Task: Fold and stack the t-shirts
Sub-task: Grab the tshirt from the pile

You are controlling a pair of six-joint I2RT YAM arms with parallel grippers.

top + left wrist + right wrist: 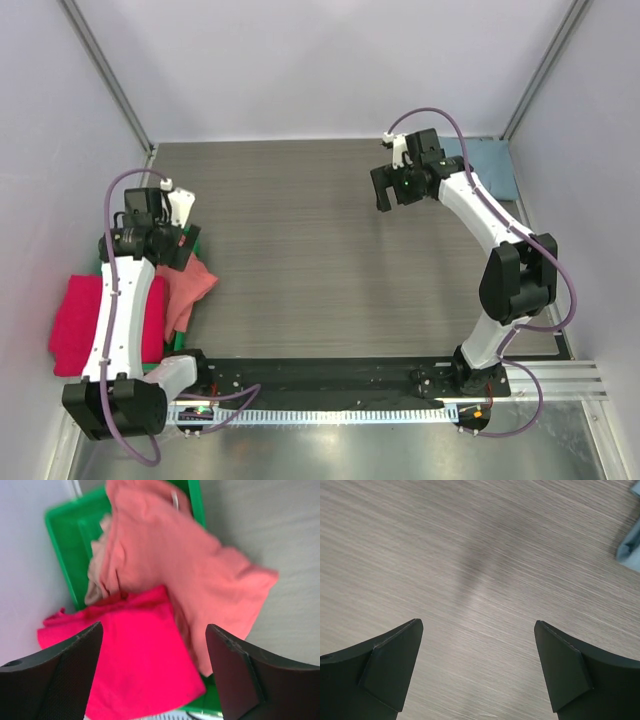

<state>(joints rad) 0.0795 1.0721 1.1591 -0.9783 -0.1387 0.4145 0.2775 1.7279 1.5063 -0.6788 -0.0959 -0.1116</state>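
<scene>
Table [300, 250]: grey wood-grain top, with both arms bolted at its near edge.
Crimson-pink shirt [72, 322]: crumpled at the table's left edge, draped over the near end of the bin and partly hidden under the left arm.
Salmon shirt [192, 285]: rumpled, spilling from the bin over its right rim onto the table. It touches the crimson-pink shirt.
Blue-grey shirt [492, 165]: lies flat in the far right corner, behind the right arm and well apart from the other two.
Bin [62, 530]: green plastic, at the left edge, mostly covered by the two pink shirts.
Beige cloth [95, 575]: a pale bunch inside the bin, beside the salmon shirt.
Left gripper [154, 630]: hangs over the bin and the two shirts, fingers spread wide, holding nothing.
Right gripper [477, 625]: hangs over bare table toward the far right, fingers spread wide with nothing between them.
</scene>
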